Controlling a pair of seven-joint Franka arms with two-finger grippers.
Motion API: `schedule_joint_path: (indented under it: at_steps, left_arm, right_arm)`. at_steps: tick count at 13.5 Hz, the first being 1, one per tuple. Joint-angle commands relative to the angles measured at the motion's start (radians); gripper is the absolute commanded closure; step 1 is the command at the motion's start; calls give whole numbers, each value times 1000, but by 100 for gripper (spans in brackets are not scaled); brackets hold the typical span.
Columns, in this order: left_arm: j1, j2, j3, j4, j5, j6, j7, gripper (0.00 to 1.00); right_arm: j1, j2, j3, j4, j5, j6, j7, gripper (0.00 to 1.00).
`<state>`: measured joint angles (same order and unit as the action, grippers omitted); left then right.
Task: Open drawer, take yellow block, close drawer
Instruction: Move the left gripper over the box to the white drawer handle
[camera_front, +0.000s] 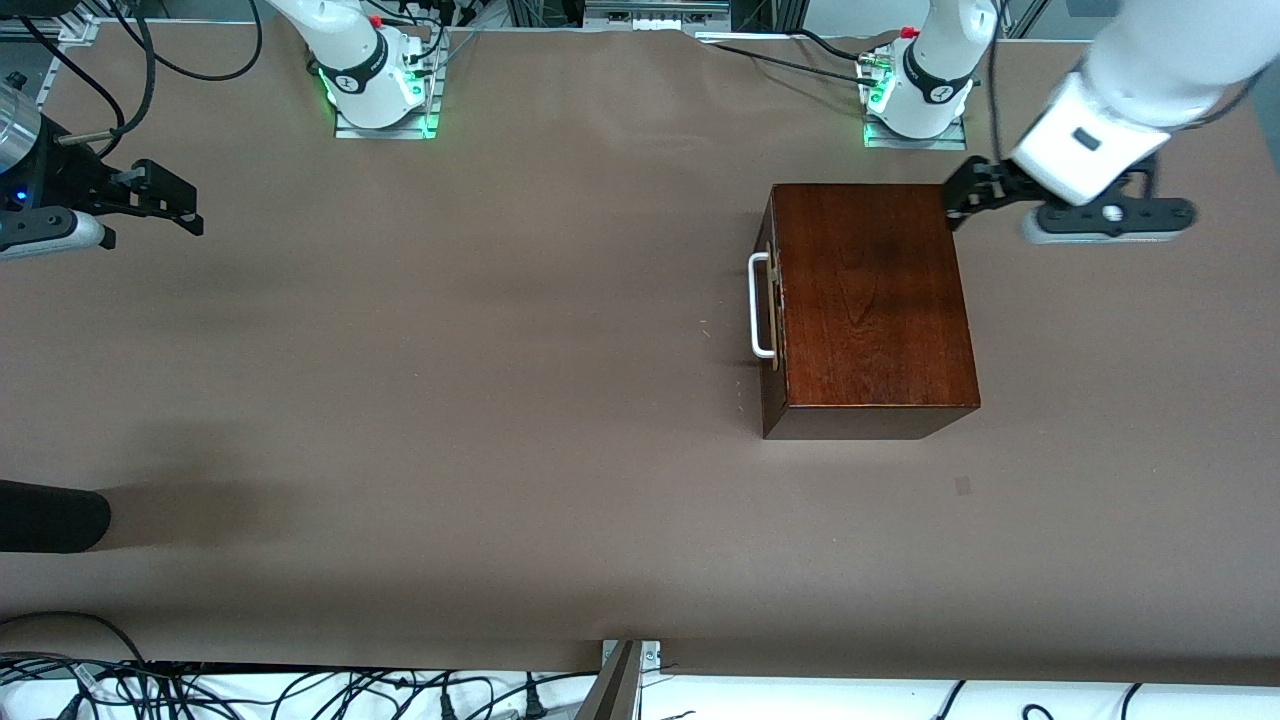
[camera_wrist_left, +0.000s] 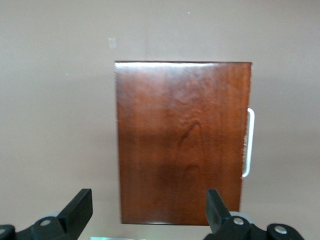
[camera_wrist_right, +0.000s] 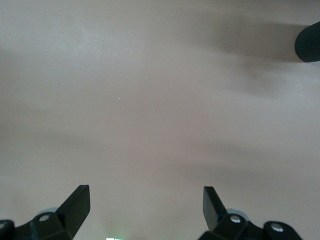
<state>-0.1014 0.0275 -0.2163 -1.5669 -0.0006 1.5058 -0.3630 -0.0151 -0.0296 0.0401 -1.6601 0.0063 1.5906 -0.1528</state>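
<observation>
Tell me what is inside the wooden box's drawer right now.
Nothing inside shows: the drawer is shut flush in the wooden box, only its white handle visible. No yellow block can be seen.

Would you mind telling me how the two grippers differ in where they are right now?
The left gripper hangs over the edge of the wooden box nearest the robots' bases; the right gripper is over bare table at the right arm's end. The left wrist view shows the box and its white handle; the right wrist view shows table and the end of a dark cylinder. Both have open, empty jaws.

One wooden box, one shut drawer with white handle, two tools, left, right
</observation>
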Motion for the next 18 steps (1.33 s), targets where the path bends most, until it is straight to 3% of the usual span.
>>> schedule_joint_path:
  at_steps: [1,4,18]
  left_arm:
    - [-43,81,-66,41,4,8,-120,0]
    - [-78,132,-136,22,13,89,-241,0]
    - [-363,459,-144,-15,295,289,-640,0]
  right_arm:
    - [-9,3,6,11,7,-11,4,0]
    - [-9,4,6,11,7,-11,4,0]
    - [-9,3,6,13,1,-9,4,0]
